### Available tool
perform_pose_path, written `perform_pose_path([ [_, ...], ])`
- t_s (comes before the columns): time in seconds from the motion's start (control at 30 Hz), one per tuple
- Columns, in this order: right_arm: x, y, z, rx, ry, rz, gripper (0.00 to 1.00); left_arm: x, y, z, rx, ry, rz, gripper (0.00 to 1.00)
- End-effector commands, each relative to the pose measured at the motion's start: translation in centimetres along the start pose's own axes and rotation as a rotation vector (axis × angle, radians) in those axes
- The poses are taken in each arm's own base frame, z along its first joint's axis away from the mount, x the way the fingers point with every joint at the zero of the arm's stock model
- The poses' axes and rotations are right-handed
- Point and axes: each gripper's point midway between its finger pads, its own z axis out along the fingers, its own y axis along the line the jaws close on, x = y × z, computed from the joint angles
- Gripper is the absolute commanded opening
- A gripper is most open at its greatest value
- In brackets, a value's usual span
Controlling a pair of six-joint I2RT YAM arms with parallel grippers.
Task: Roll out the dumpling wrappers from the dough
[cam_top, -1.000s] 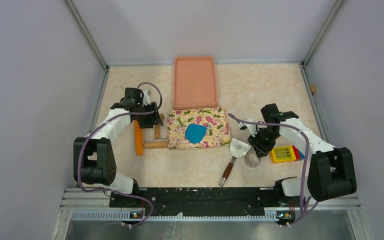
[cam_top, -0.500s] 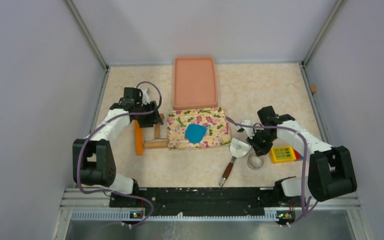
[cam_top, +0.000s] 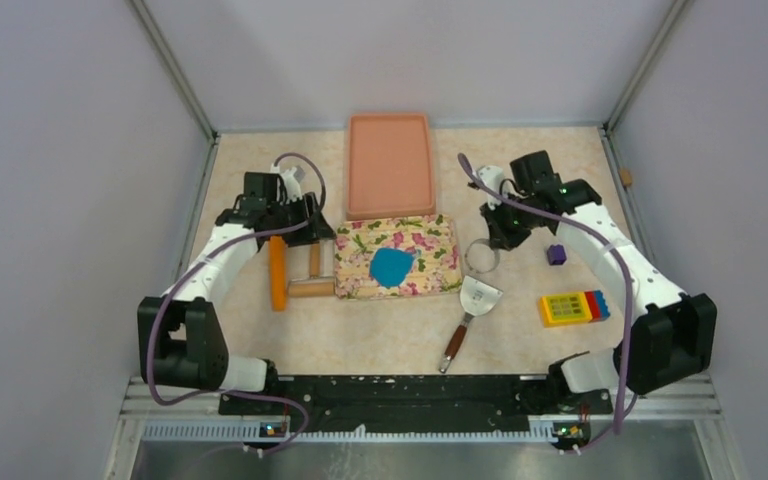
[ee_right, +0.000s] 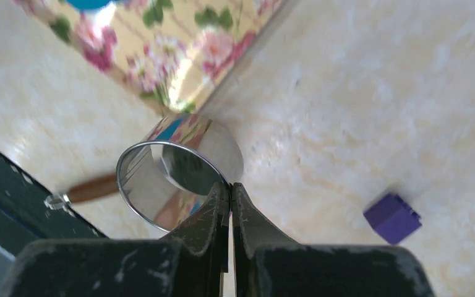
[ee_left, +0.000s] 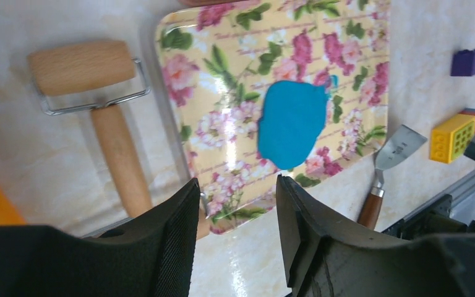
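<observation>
Dough (cam_top: pixel 392 266) sits flattened on the floral tray (cam_top: pixel 430 235), left of the right gripper (ee_right: pixel 230 189), which is pinched on the ring cutter (ee_right: pixel 219 151) wall. Centre it level over the sheet and press straight down; left gripper (ee_left: pixel 235 185) spread, empty.

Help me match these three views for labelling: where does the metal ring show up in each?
Top external: the ring is just right of the flowered tray, pinched by the right gripper.
Left wrist: not in it.
Right wrist: centre-left, the ring has its wall clamped by that gripper.
Shared landmark: the flowered tray is in all three views; so is the purple block.
</observation>
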Motion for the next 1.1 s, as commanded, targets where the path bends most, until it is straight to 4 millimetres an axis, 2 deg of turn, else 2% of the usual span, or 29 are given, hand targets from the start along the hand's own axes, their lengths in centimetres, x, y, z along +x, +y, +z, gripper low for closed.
perform_pose_path([
  [0.0, -6.9, 0.9, 1.7, -0.001, -0.143, 0.18, 0.0, -2.9, -5.3, -0.9, 0.158, -0.1, 0.105, 0.49],
  [0.13, -10.8, 1.3, 4.7, 0.012, -0.161, 0.297, 0.0, -3.8, -9.6, -0.6, 0.236, -0.16, 0.27, 0.5],
  [0.27, -14.0, 1.9, 7.1, 0.012, -0.151, 0.408, 0.0, -4.9, -12.7, 0.5, 0.312, -0.169, 0.209, 0.52],
  [0.37, -15.0, 2.1, 9.3, 0.002, -0.115, 0.482, 0.0, -5.8, -14.0, 1.8, 0.35, -0.169, 0.167, 0.51],
  [0.47, -15.8, 3.1, 10.2, -0.016, -0.104, 0.474, 0.0, -6.4, -13.6, 3.6, 0.33, -0.15, 0.086, 0.48],
  [0.57, -16.0, 3.9, 10.7, -0.027, -0.102, 0.476, 0.0, -6.1, -13.6, 5.2, 0.345, -0.111, 0.062, 0.45],
  [0.7, -16.3, 4.2, 10.8, -0.028, -0.114, 0.476, 0.0, -5.2, -13.9, 6.2, 0.387, -0.067, 0.042, 0.42],
  [0.87, -16.8, 4.7, 11.2, -0.036, -0.132, 0.452, 0.0, -2.8, -14.7, 6.7, 0.454, 0.008, 0.033, 0.42],
  [1.07, -16.8, 5.0, 11.5, -0.047, -0.129, 0.449, 0.0, -2.5, -14.0, 7.4, 0.417, 0.015, 0.022, 0.39],
])
